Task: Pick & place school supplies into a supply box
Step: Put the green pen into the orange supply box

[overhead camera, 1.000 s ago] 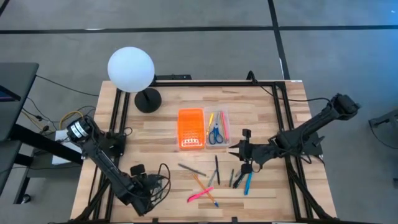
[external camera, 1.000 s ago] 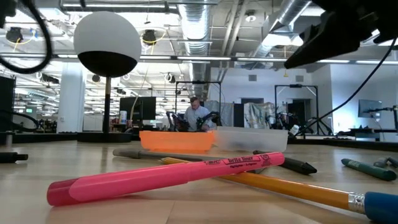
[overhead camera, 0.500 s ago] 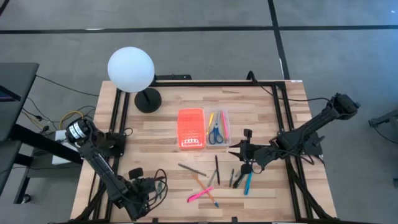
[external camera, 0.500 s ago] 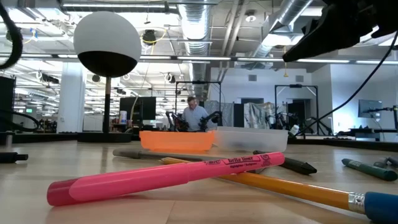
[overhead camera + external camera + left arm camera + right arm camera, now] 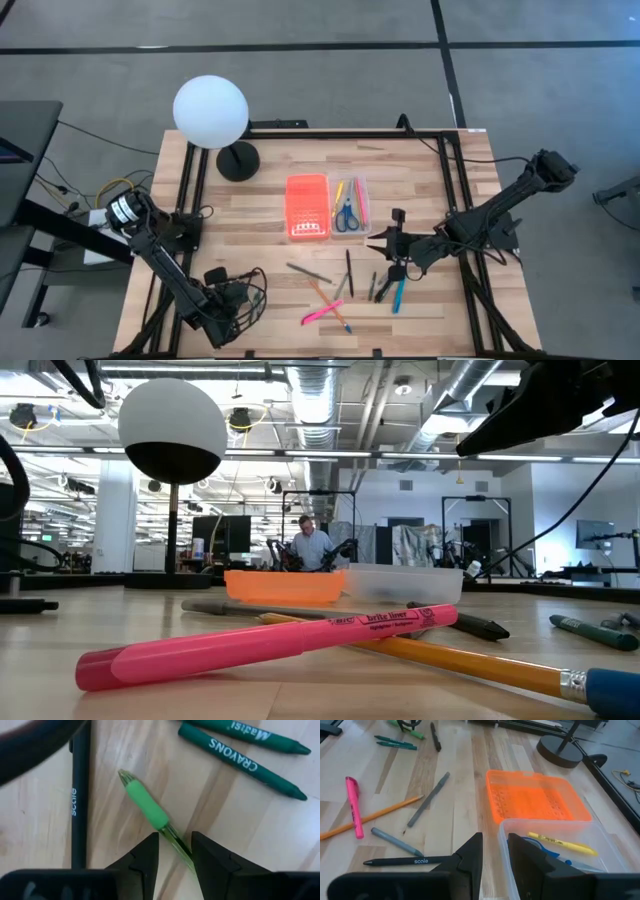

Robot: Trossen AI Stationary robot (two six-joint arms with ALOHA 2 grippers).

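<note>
The supply box lies open mid-table, its clear tray [image 5: 348, 205] beside the orange lid [image 5: 307, 207]. The tray holds blue-handled scissors [image 5: 555, 855] and a yellow pen [image 5: 560, 843]. My left gripper [image 5: 232, 300] is near the table's near-left corner, pointing down. In the left wrist view it [image 5: 175, 837] is open, straddling a green pen [image 5: 147, 807] that lies flat. A black pen [image 5: 80, 805] and two green crayons [image 5: 240, 752] lie beside it. My right gripper [image 5: 390, 245] hovers by the tray's right side; it [image 5: 492, 840] is narrowly open and empty. My left gripper comes from above with one finger on each side of the green pen's clear barrel [image 5: 175, 840], which runs slantwise between the fingers. I cannot tell whether the fingers touch it. The pen lies flat on the table.
Loose supplies lie between the arms: a pink highlighter [image 5: 320, 313], an orange pencil [image 5: 328, 300], grey markers [image 5: 305, 272], a black pen [image 5: 349, 272] and a blue pen [image 5: 400, 292]. The white globe lamp [image 5: 210, 112] stands at the far left. A person [image 5: 313, 545] sits far behind the table.
My left arm has shifted a little toward the table's left edge, and its cables have swung in the low view. The supplies and the box lie as before.
</note>
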